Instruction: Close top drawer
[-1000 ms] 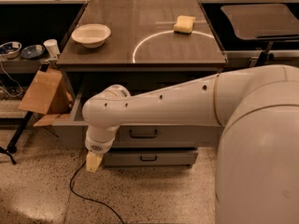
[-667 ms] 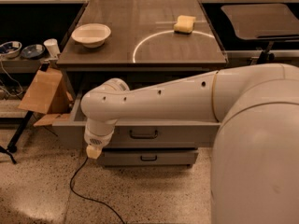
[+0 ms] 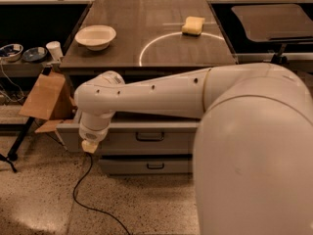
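Observation:
The top drawer [image 3: 127, 138] is a wide grey drawer pulled out from the cabinet, with a small dark bar handle [image 3: 149, 136] at the middle of its flat front. My white arm reaches across it from the right. My gripper [image 3: 90, 146] hangs down at the drawer front's left end, in front of the panel. The drawer's inside is hidden by my arm.
A lower grey drawer front [image 3: 146, 165] with a similar handle sits below. The cabinet top [image 3: 122, 38] holds a white bowl [image 3: 95, 36] and a yellow sponge [image 3: 193, 25]. A cardboard box [image 3: 45, 97] stands at the left. A black cable [image 3: 83, 190] lies on the floor.
My arm and gripper have moved left along the drawer front and slightly up. The drawer has moved slightly inward.

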`<state>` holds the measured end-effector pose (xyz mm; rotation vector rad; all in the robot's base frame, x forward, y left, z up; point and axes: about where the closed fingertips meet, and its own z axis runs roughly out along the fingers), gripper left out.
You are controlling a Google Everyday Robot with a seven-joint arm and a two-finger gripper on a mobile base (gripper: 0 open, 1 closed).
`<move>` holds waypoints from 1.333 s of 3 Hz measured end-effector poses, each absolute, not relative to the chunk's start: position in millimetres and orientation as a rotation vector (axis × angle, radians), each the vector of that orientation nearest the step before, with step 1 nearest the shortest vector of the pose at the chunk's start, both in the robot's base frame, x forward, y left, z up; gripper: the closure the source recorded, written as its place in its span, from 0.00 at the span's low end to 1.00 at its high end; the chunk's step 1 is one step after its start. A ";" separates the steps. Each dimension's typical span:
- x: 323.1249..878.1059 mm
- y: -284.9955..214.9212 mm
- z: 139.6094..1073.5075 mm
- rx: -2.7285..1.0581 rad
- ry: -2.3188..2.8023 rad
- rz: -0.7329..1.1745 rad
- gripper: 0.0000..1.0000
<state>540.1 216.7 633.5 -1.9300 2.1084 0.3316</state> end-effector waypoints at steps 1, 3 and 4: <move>550.3 231.8 630.9 -1.928 2.103 0.343 0.75; 581.1 273.3 630.7 -1.958 2.093 0.350 0.21; 591.2 282.2 629.3 -1.971 2.099 0.347 0.00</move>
